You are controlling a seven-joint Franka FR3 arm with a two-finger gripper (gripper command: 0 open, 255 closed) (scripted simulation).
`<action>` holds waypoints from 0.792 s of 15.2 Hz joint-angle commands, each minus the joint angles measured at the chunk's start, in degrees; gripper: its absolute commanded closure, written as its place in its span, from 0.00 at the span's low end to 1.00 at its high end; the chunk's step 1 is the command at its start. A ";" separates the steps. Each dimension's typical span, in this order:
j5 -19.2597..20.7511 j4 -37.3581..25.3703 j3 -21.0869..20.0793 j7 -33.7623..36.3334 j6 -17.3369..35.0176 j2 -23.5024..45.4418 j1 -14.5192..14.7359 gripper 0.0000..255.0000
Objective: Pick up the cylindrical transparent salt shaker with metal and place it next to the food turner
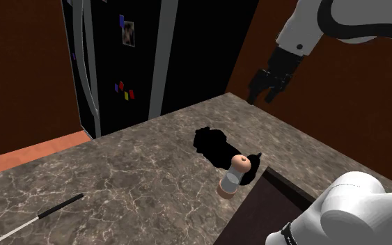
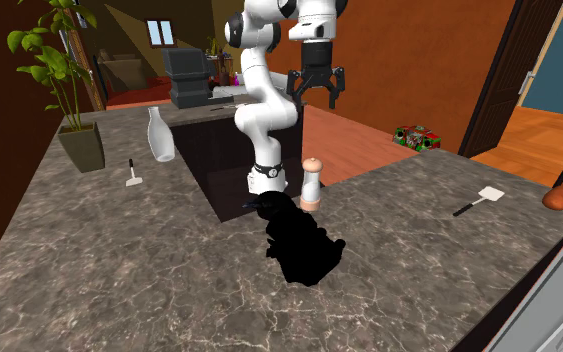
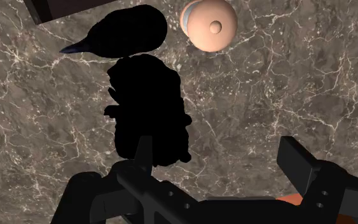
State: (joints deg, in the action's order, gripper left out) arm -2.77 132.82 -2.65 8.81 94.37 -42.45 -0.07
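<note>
The salt shaker (image 1: 232,175) stands upright on the marble counter (image 1: 118,174), with a pale body and a peach-coloured cap. It is near the stand, as the second exterior view shows the shaker (image 2: 311,183). My gripper (image 1: 267,96) hangs open high above the counter, well clear of it and holding nothing. In the wrist view the shaker's cap (image 3: 209,24) lies far ahead of the open gripper (image 3: 219,159). The food turner (image 2: 479,200), white-bladed with a dark handle, lies flat far from the shaker; the shoulder view has the turner (image 1: 41,214) at its lower left.
A pure black shape (image 1: 218,146) sits on the counter close to the shaker. A black fridge (image 1: 118,62) rises behind the counter. A white bottle (image 2: 161,135), a small utensil (image 2: 134,175) and a potted plant (image 2: 69,90) stand left of the stand's dark recess (image 1: 271,209) in the second exterior view.
</note>
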 commanded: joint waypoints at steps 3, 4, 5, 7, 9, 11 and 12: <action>-0.02 4.42 -1.34 1.23 2.54 -1.55 0.20 0.00; -0.07 6.57 -2.03 1.85 3.81 -2.25 0.33 0.00; -0.13 8.67 -2.72 2.49 5.09 -2.89 0.48 0.00; -0.32 12.74 -4.16 3.79 7.65 -4.02 0.81 0.00; -0.60 16.65 -5.65 5.15 10.26 -4.90 1.23 0.00; -0.98 20.39 -7.22 6.57 12.95 -5.51 1.72 0.00; -1.20 22.19 -8.04 7.30 14.33 -5.70 2.00 0.00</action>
State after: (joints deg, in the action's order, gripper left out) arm -3.89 153.35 -9.99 15.49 107.27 -48.11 1.77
